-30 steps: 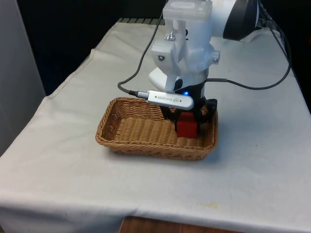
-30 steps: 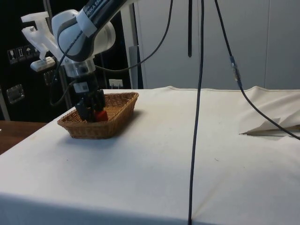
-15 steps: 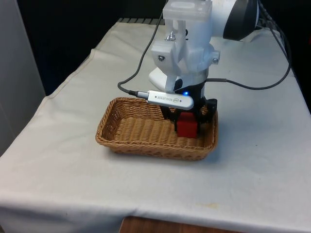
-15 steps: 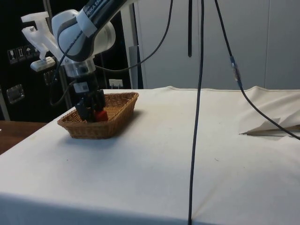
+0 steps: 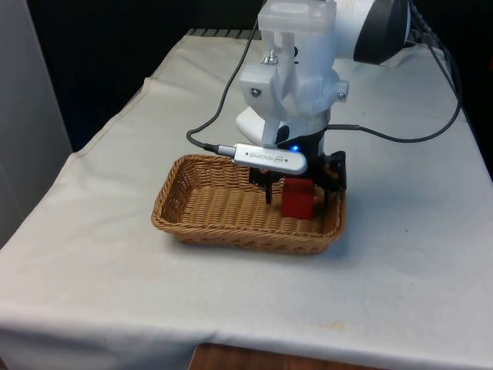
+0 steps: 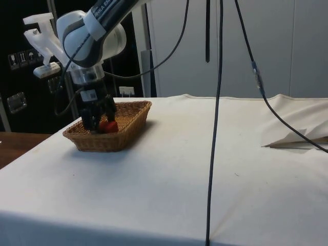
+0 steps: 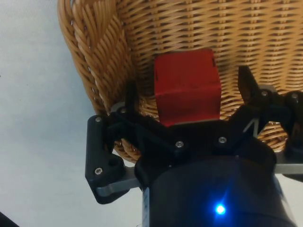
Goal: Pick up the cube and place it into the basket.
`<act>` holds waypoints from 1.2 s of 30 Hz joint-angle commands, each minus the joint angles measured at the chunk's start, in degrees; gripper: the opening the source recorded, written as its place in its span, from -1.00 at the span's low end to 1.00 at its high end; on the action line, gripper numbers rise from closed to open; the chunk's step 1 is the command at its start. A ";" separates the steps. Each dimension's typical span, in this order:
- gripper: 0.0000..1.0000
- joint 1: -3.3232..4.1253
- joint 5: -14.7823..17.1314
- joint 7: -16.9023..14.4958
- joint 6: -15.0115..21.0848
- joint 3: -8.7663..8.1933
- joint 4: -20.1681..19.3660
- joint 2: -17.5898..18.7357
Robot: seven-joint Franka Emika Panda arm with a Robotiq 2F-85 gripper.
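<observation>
The table, under its white cloth, carries a wicker basket whose long axis runs across the front view from left to right. Over the basket's right end in that view stands the gripper, its fingers spread apart and clear of the red cube. The cube sits released on the basket floor between them, close to the end wall, one flat face up; being a cube, it has no long axis.

One red cube sits inside the one wicker basket. One black gripper straddles that cube, inside the basket's end.
</observation>
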 commanded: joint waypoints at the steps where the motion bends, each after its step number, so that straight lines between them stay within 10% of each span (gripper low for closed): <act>1: 1.00 0.00 0.00 0.00 0.00 0.06 0.00 0.00; 36: 1.00 0.46 -0.92 0.11 -6.19 -1.09 0.74 -5.39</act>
